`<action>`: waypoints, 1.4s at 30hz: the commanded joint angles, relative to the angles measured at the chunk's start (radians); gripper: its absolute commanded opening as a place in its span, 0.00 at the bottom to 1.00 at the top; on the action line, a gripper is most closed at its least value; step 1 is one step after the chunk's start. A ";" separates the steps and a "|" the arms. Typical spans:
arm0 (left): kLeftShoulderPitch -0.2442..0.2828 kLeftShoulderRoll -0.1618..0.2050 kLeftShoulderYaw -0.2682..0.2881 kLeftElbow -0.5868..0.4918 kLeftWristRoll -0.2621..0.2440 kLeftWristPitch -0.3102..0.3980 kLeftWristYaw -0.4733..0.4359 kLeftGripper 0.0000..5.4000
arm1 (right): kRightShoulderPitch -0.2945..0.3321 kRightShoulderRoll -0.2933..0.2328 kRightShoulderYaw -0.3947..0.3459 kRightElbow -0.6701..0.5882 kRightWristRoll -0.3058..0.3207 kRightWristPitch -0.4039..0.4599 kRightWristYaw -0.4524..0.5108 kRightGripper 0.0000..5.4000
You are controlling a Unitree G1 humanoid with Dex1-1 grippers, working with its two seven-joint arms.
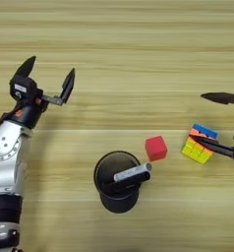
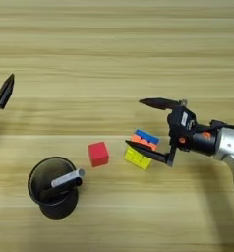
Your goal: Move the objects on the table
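The multicoloured puzzle cube (image 2: 138,158) rests on the table (image 1: 138,44) at the right. My right gripper (image 2: 133,122) is open wide beside it. Its lower finger (image 2: 153,154) crosses the cube's face and its upper finger (image 2: 160,103) hangs well beyond the cube. Left of the puzzle cube sits a small red cube (image 1: 156,147). Nearer me stands a black cup (image 1: 118,197) with a black marker (image 1: 132,173) and a silver one leaning across its rim. At the far left my left gripper (image 1: 52,64) is open and holds nothing.
The wood-grain table top fills both views. My left forearm (image 1: 8,162), white and silver, runs down the left edge. The right forearm (image 2: 227,142) comes in from the right edge.
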 commanded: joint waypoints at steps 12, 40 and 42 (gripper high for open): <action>0.146 0.124 0.033 -0.307 -0.364 0.281 -0.349 1.00 | -0.031 -0.017 0.084 -0.103 0.022 0.086 0.047 1.00; 0.384 0.324 0.035 -0.344 -0.400 0.462 -0.807 1.00 | -0.060 0.061 0.288 -0.095 -0.043 0.131 0.047 1.00; 0.387 0.325 0.023 -0.341 -0.386 0.468 -0.819 1.00 | -0.065 0.058 0.286 -0.092 -0.037 0.139 0.061 1.00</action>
